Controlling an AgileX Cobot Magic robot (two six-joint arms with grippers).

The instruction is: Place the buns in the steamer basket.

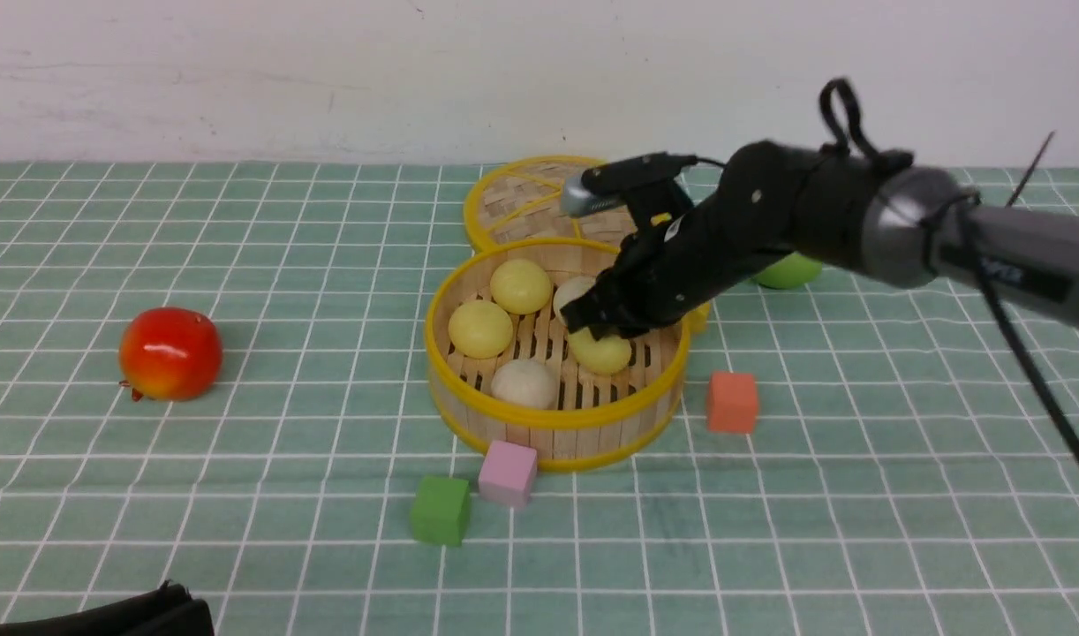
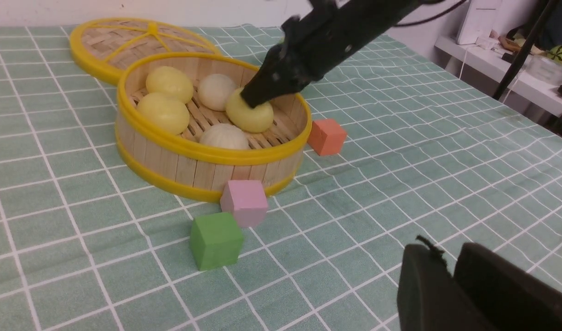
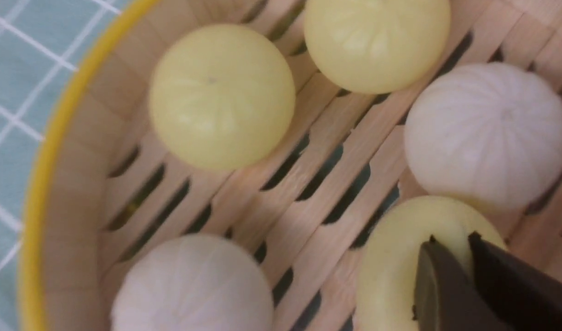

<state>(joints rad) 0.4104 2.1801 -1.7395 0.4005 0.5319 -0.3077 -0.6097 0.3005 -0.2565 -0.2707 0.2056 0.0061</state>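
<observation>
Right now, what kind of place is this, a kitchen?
Probably not a kitchen: more likely a robot test lab. A checked cloth covers the table, toy cubes lie about, and a cluttered shelf stands beside it.

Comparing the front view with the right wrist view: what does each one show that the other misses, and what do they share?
Only the front view shows the red apple, the green apple behind the right arm, the lid, and the green cube, pink cube and orange cube around the steamer basket.

Only the right wrist view shows the pleats on the bun tops and the right gripper tips nearly together against the yellow bun.

Both show the basket's slatted floor holding all five buns, three yellow and two white.
</observation>
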